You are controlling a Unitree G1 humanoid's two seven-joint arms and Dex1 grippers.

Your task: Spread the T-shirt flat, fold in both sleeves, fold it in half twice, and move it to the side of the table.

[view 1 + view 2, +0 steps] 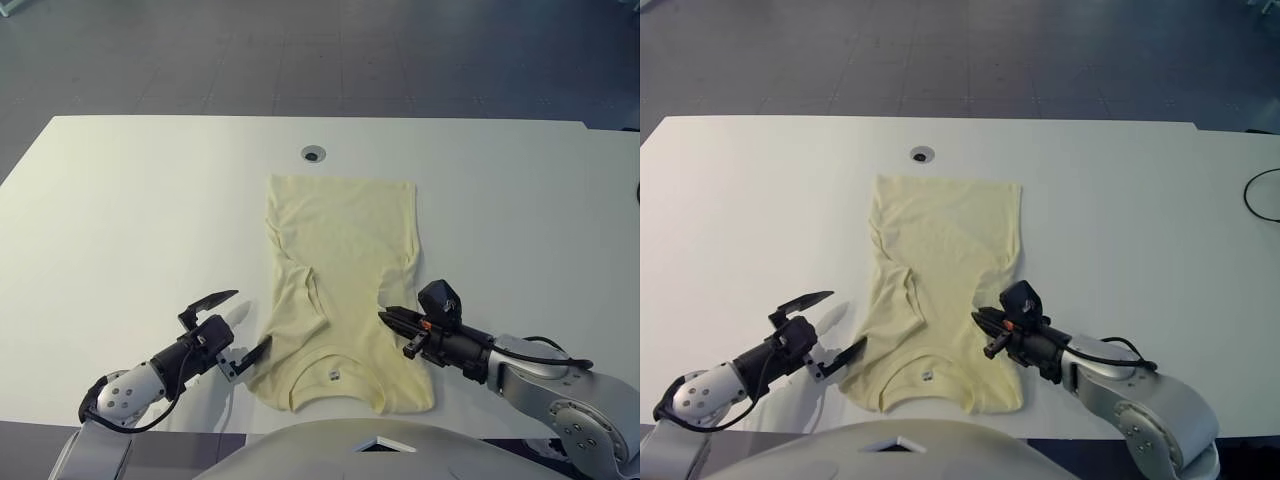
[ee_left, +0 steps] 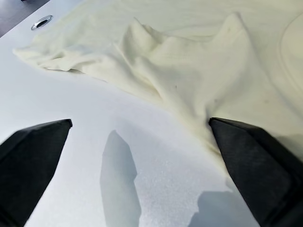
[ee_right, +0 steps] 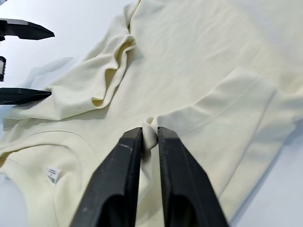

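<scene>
A pale yellow T-shirt (image 1: 340, 260) lies on the white table (image 1: 120, 220), collar toward me, both sleeves folded inward over the body. My right gripper (image 1: 390, 319) hovers over the shirt's right side near the collar, shut on a pinch of the folded sleeve's edge (image 3: 149, 135). At the shirt's left shoulder my left gripper (image 1: 238, 322) stands open just above the table. One of its fingertips (image 2: 222, 127) is at the cloth's edge and the other (image 2: 57, 130) is over bare table.
A round metal grommet (image 1: 314, 153) sits in the table just beyond the shirt's hem. Bare table spreads wide to the left and right of the shirt. The near table edge runs close under both arms.
</scene>
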